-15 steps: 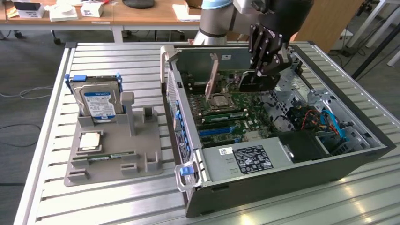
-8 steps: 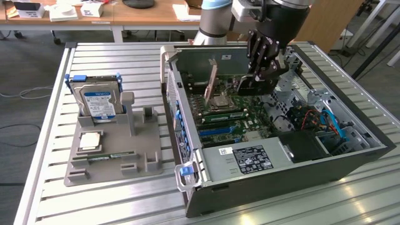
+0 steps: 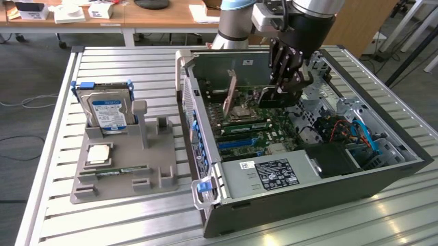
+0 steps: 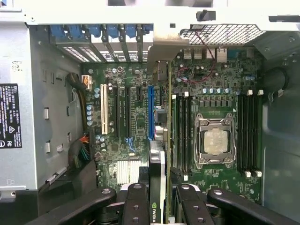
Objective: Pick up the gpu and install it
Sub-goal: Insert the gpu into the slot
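The exterior camera stands high beyond one corner of the slatted silver metal table, angled down from some way off at the open black computer case. My wrist camera, just behind my black gripper, looks straight down, close into that case. Both views share the green motherboard.

Wooden desks behind, grey carpet floor

You had a ribbed table of shiny brushed metal. The tray looked like matt grey plastic. The drive showed bare metal under a glossy blue label. The gpu carried a pale metal bracket. The gripper looked matt black, and the case walls were dull grey sheet metal.
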`<state>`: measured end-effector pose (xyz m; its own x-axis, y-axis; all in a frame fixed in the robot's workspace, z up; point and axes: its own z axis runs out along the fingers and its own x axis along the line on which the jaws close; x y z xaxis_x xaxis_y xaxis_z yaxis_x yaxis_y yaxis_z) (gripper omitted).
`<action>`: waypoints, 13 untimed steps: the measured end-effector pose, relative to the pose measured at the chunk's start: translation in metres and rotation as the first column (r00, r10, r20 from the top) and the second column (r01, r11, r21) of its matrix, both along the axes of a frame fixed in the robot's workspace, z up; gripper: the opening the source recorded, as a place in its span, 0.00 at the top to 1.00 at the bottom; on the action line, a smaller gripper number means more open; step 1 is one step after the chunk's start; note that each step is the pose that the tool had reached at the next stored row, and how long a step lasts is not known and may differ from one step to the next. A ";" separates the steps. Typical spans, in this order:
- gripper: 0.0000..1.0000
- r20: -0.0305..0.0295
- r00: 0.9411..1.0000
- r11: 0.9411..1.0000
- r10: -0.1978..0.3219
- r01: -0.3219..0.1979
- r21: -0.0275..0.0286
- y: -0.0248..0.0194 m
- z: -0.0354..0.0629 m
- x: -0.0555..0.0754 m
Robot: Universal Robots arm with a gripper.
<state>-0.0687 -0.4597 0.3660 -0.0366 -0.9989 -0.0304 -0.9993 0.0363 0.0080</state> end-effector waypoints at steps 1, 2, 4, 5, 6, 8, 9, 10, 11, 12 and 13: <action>0.73 0.000 1.000 1.000 0.000 0.000 0.000 0.0000 -0.0011 0.000; 0.73 0.000 1.000 1.000 0.000 0.000 0.000 0.0000 -0.0022 0.000; 0.73 0.000 1.000 1.000 0.000 0.000 0.000 0.0000 -0.0041 0.000; 0.73 0.000 1.000 1.000 0.000 0.000 0.001 0.0000 -0.0052 0.000; 0.73 0.000 1.000 1.000 0.000 0.000 0.001 0.0000 -0.0062 0.000; 0.73 0.000 1.000 1.000 0.000 0.000 0.001 0.0000 -0.0082 0.000; 0.73 0.000 1.000 1.000 0.000 0.000 0.001 0.0000 -0.0092 0.000; 0.73 0.000 1.000 1.000 0.000 0.000 0.002 0.0000 -0.0103 0.000; 0.73 0.000 1.000 1.000 0.000 0.000 0.003 0.0000 -0.0115 0.000; 0.73 0.000 1.000 1.000 0.000 0.000 0.003 0.0000 -0.0125 0.000; 0.73 0.000 1.000 1.000 0.000 0.000 0.004 0.0000 -0.0139 0.000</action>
<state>-0.0687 -0.4597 0.3522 -0.0366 -0.9987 -0.0346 -0.9993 0.0363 0.0082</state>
